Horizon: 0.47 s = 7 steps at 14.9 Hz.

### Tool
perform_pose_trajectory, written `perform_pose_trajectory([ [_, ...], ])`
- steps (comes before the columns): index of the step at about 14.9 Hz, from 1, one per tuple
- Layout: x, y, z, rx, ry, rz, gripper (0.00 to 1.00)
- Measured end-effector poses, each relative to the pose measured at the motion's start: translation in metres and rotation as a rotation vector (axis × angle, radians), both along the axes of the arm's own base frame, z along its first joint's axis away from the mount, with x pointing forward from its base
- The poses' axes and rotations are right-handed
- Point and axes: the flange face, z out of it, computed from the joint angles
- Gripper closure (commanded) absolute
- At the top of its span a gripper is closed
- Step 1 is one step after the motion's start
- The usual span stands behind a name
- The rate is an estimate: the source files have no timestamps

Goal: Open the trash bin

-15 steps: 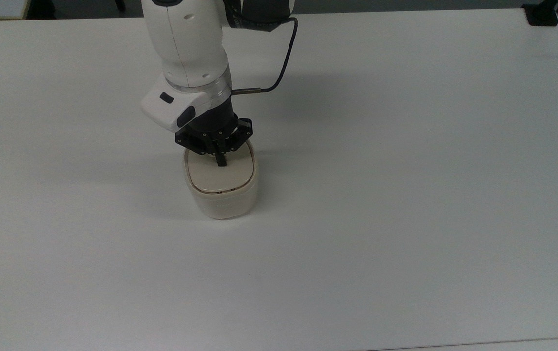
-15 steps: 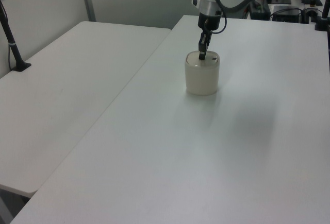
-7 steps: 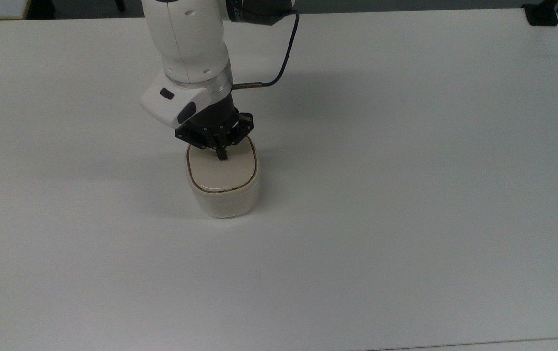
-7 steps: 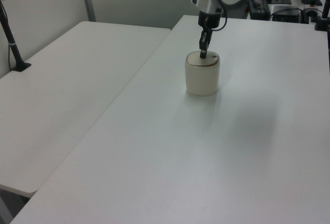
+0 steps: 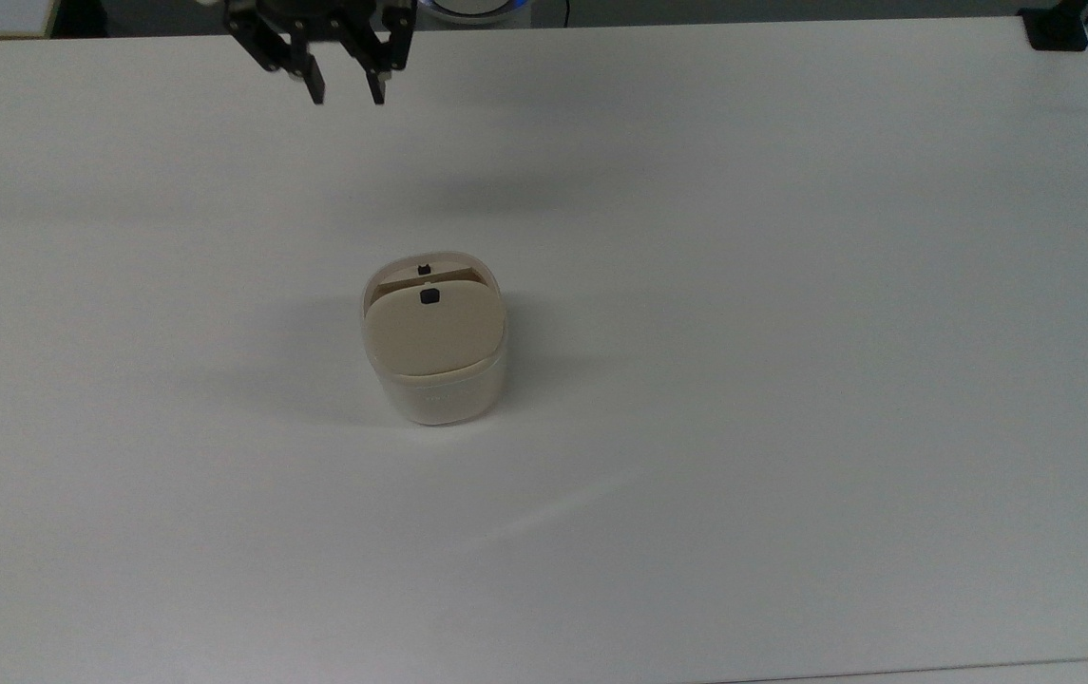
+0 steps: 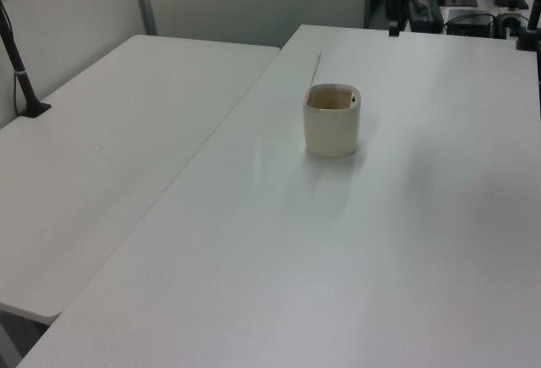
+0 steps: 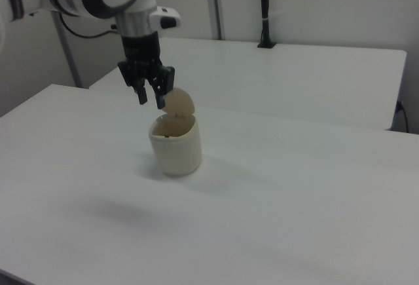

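A plain white table [image 5: 791, 285] with a smooth matte top; one thing stands directly on it, a small cream-white trash bin [image 5: 434, 385] with rounded-square sides, near the middle of the top view, well apart from every edge; its beige lid [image 7: 178, 101] stands raised, leaving the mouth uncovered; in the left view a second white table [image 6: 110, 148] adjoins it on the left view's left, separated by a narrow seam.

Pretty plain room: two white tables [image 6: 127, 131] pushed side by side, pale partition walls [image 7: 314, 3] behind them, black poles [image 7: 264, 6] clamped at the edges, a cluttered desk [image 6: 473, 13] further back.
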Motion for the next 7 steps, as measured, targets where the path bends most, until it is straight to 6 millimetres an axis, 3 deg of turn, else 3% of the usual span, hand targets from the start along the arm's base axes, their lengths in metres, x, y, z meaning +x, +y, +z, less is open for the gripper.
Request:
perform_pose_trajectory([
  [2, -0.0079, -0.0041, 0.0101, -0.06, -0.009, -0.112, 0.0],
  [7, -0.0084, -0.0038, 0.003, -0.093, 0.005, -0.183, 0.0],
])
